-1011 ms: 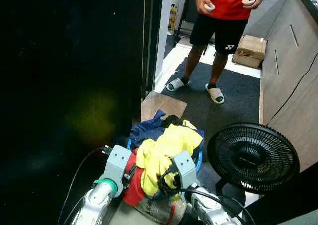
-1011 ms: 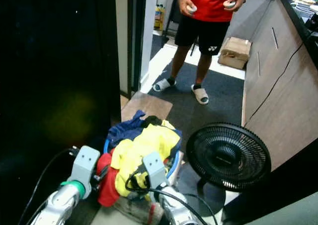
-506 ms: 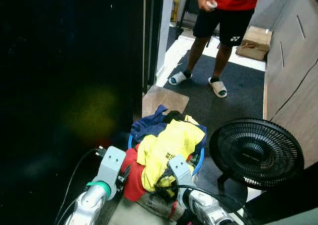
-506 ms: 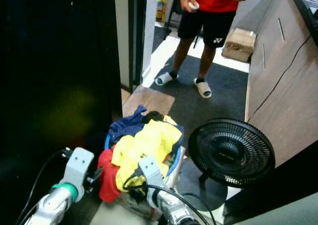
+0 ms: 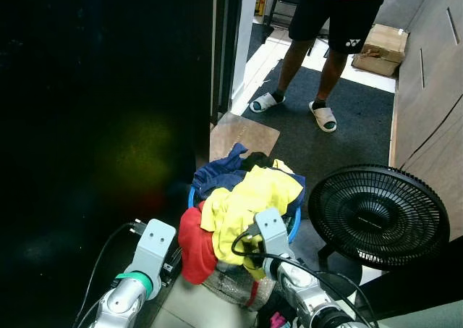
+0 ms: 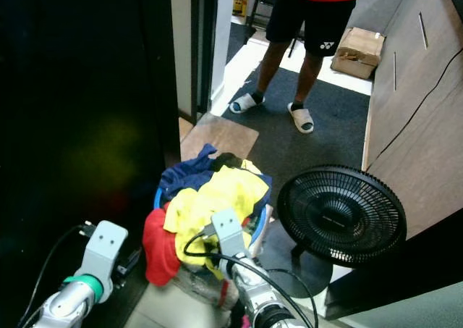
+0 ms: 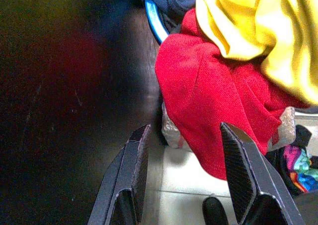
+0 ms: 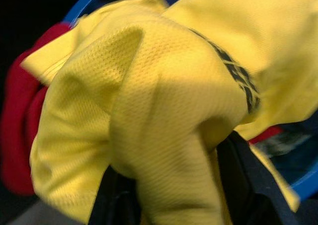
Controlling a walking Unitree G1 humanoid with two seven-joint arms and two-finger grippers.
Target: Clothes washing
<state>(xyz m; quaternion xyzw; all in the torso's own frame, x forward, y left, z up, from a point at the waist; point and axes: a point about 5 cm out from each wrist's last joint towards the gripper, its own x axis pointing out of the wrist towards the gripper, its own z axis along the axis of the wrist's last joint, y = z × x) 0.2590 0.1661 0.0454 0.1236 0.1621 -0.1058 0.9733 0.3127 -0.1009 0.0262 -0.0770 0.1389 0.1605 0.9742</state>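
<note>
A blue laundry basket stands on the floor, heaped with clothes. A yellow shirt lies on top, a red cloth hangs over the near left rim, and a navy garment lies at the back. My right gripper is buried in the near edge of the yellow shirt, which bunches between its black fingers. My left gripper stands open just short of the red cloth, with nothing between its fingers.
A black floor fan stands close on the basket's right. A dark glossy panel fills the left side. A person in sandals stands on the dark carpet beyond, near a cardboard box. Wooden cabinets line the right.
The camera has shifted, so the person sits higher in the picture. My left gripper has drawn back slightly from the basket. The right gripper stays in the yellow shirt.
</note>
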